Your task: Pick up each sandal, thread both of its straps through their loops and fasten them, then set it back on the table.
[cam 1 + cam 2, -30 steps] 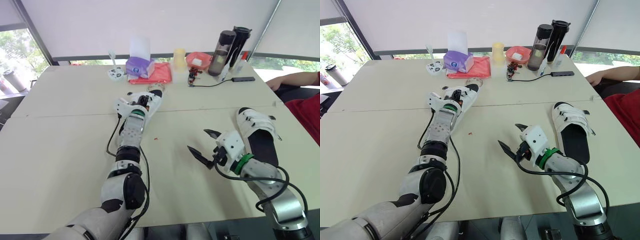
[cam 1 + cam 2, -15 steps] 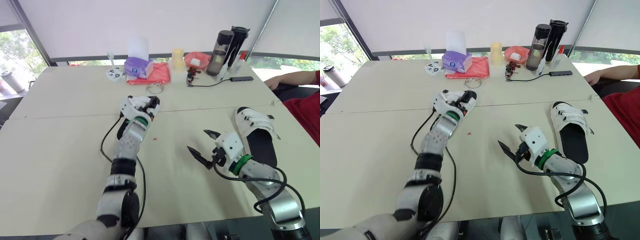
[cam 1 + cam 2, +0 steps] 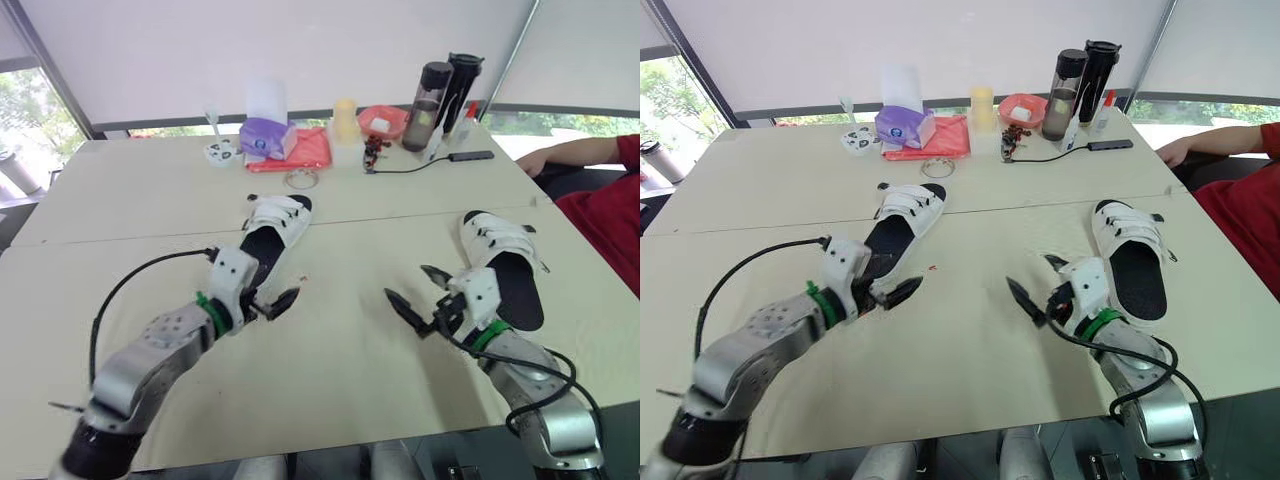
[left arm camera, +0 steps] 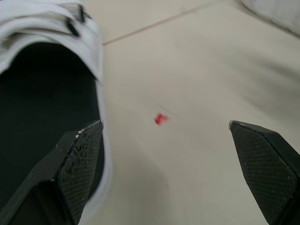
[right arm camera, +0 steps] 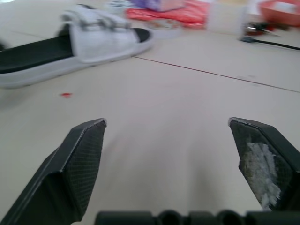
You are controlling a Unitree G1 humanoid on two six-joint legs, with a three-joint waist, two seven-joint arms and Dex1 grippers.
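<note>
Both were wide open and empty: the left gripper (image 4: 165, 123) sat right at the heel of the left sandal (image 3: 902, 218), the right gripper (image 5: 167, 121) hung over the table (image 3: 970, 372), right sandal (image 3: 1130, 258) lying flat just beside that arm

Beige table (image 3: 120, 200): white sandal (image 3: 272, 222) near centre, second sandal (image 3: 502, 255) on the right, tiny red speck (image 3: 303, 279) between. Far edge: red cloth (image 3: 310, 150), purple tissue box (image 3: 265, 137), red bowl (image 3: 383, 120), two dark bottles (image 3: 428, 92), black cable (image 3: 410, 168).

Two sandals (image 3: 275, 213) (image 3: 500, 243); two bottles (image 3: 427, 92) (dark)
</note>
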